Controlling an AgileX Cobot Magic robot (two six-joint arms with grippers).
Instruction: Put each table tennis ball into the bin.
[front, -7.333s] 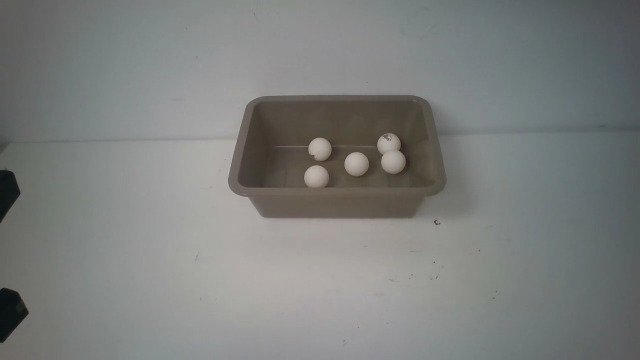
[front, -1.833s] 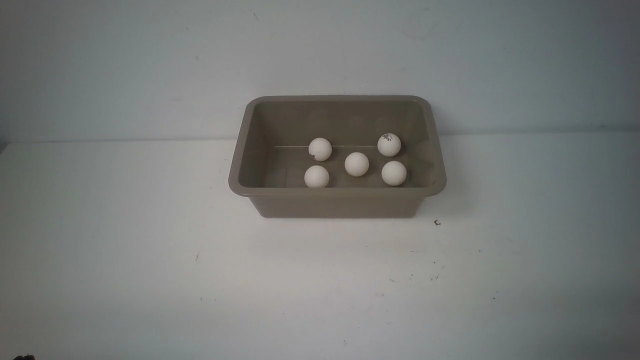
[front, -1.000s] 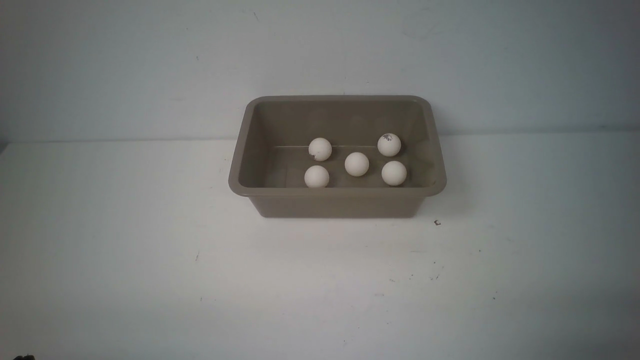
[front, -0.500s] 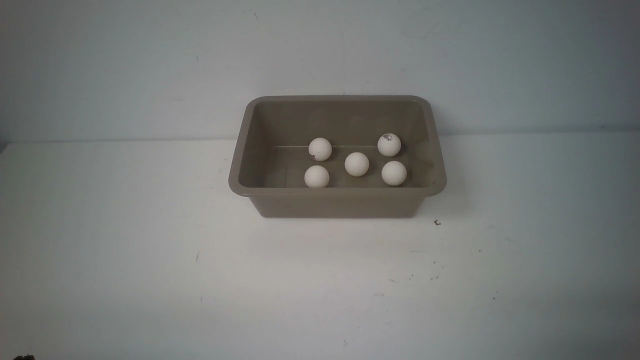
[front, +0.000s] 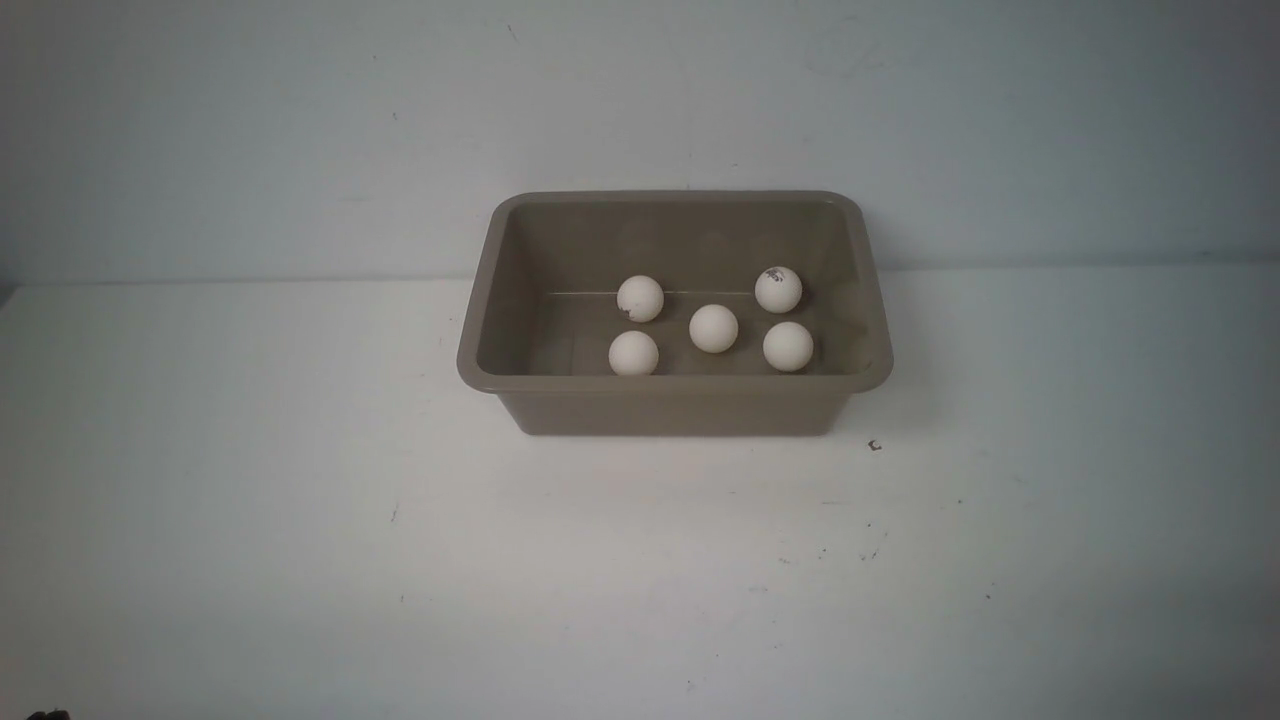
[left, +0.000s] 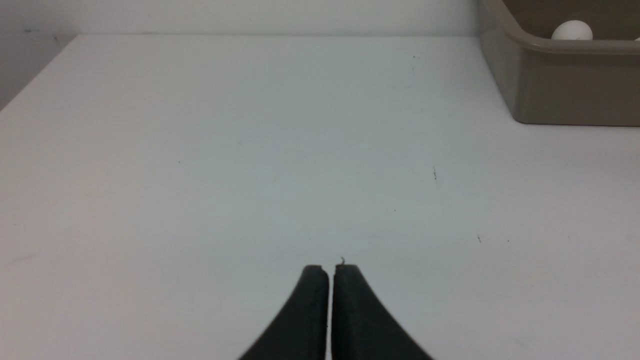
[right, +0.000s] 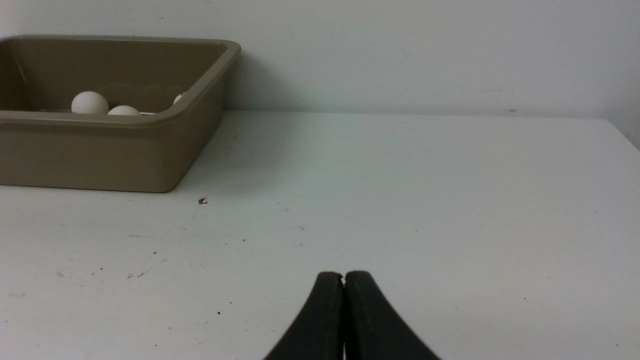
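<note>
The bin (front: 675, 400) is sitting on the white counter (front: 300, 500), and five table tennis balls (front: 713, 328) are lying inside the bin — maybe more are hiding behind its wall. The left gripper (left: 330, 270) and the right gripper (right: 344, 276) are hanging well away from the bin, fingers pressed together and holding nothing.

Visible, counted by kind:

- Table tennis balls: five, all white, at (front: 640, 298), (front: 778, 289), (front: 714, 328), (front: 633, 353) and (front: 788, 346). Dark print on two of them. All five inside the bin.
- Bin (front: 675, 404): one, grey-brown.
- Desk (front: 300, 480): one, white.
- Grippers: two, the left gripper (left: 330, 270) and the right gripper (right: 344, 276), each with two black fingers.
</note>
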